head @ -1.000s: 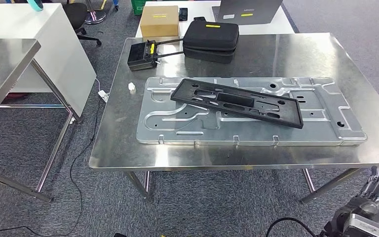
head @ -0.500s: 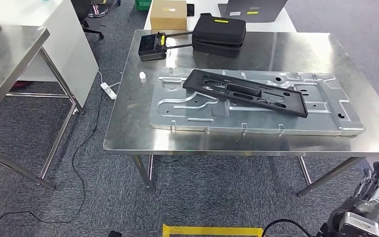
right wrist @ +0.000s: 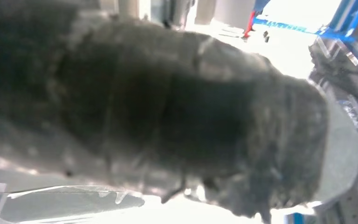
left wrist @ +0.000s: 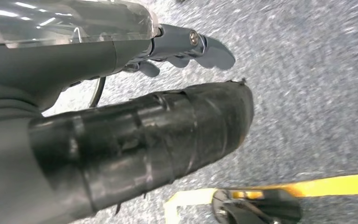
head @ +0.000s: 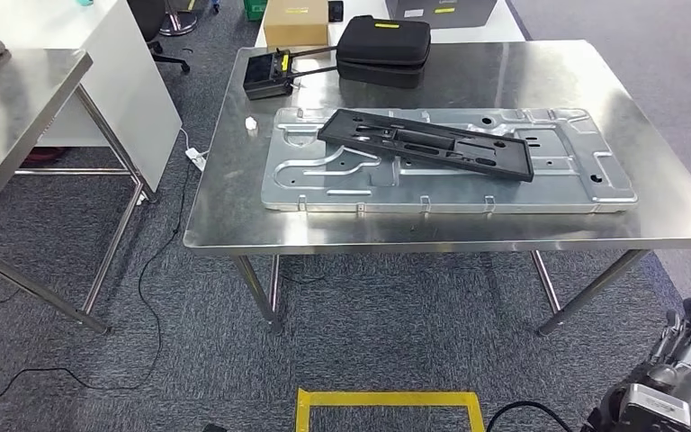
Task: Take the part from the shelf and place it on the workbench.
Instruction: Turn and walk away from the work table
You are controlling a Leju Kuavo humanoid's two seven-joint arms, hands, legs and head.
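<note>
From the head view, the black part (head: pixel 426 144) lies on the grey metal panel (head: pixel 324 175) on the workbench (head: pixel 648 216), so placing looks finished; the right hand (head: pixel 681 346) hangs low beside the bench, fingers loosely apart, holding nothing. In the left wrist view, the left hand (left wrist: pixel 186 49) hangs over carpet with nothing in it. The right wrist view is too blurred to judge; the next move is probably just stepping clear.
</note>
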